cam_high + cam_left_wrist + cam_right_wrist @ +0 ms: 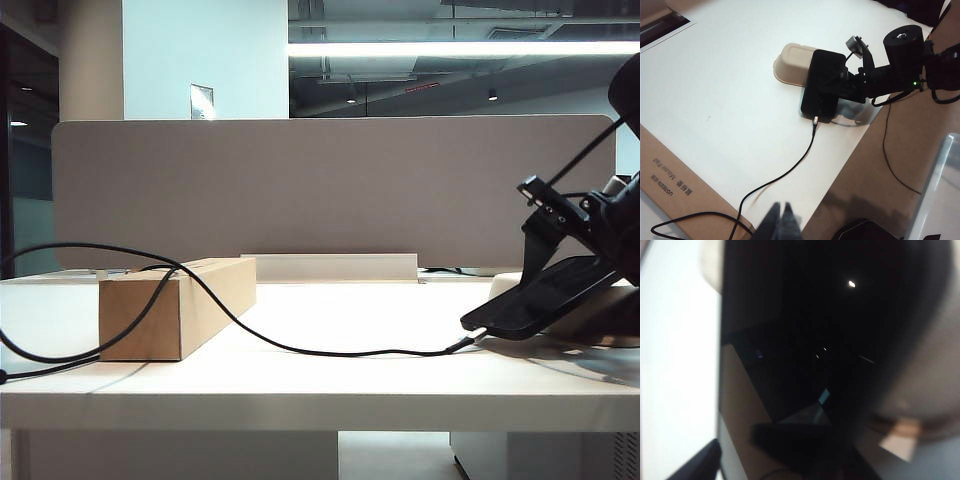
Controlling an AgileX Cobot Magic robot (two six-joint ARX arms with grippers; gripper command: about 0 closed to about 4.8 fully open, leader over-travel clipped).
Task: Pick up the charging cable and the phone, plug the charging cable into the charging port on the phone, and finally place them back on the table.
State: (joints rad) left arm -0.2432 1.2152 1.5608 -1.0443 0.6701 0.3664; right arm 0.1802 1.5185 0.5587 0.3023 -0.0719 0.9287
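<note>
The white worktop (pixel 330 370) carries everything. Left of the right tool stands a brown cardboard box (pixel 180 305), printed "UGREEN" and "Mouse Pad" on its face. A beige pulp tray (pixel 792 62) sits under the phone's far end. The phone (pixel 822 85) leans tilted across that tray at the right tool (pixel 850 82); whether its fingers grip the phone or stand clear, I cannot tell. The charging cable (pixel 300 348) runs over the box, its silver plug seated in the charging port (pixel 815 118). The left tool (pixel 781 220) is closed on nothing, high above the worktop, well away from the phone.
</note>
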